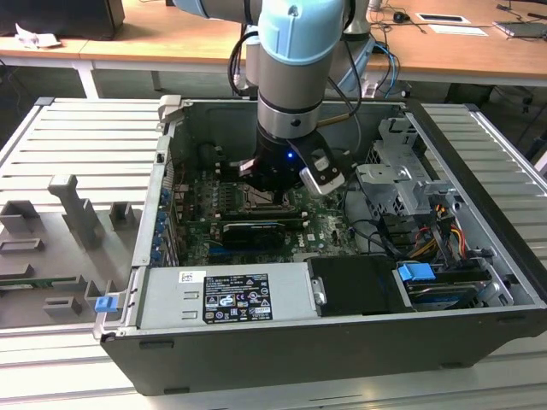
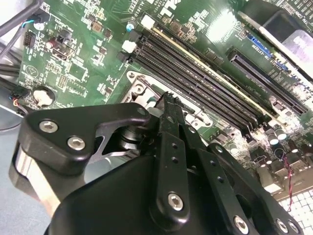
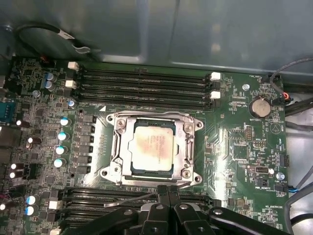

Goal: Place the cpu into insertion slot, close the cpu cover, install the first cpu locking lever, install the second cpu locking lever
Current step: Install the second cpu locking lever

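The cpu point(image 3: 153, 146), a pale square chip, lies seated in the insertion slot point(image 3: 110, 169) on the green motherboard. The silver cpu cover point(image 3: 126, 147) lies flat around it as a frame. A thin wire locking lever point(image 3: 129, 199) runs along one side of the socket, and its middle is by my fingertips. My gripper point(image 3: 165, 194) sits at that edge of the socket with its black fingers point(image 2: 169, 105) pressed together. They do not clamp the lever. In the exterior view the gripper point(image 1: 272, 195) reaches down into the open computer case over the socket.
Black memory slots point(image 3: 142, 85) flank the socket on two sides. A coin battery point(image 3: 259, 106) and loose cables point(image 3: 293, 105) lie near the board's edge. In the case are a power supply point(image 1: 226, 295), a black card point(image 1: 252, 231) and a metal drive cage point(image 1: 402, 184).
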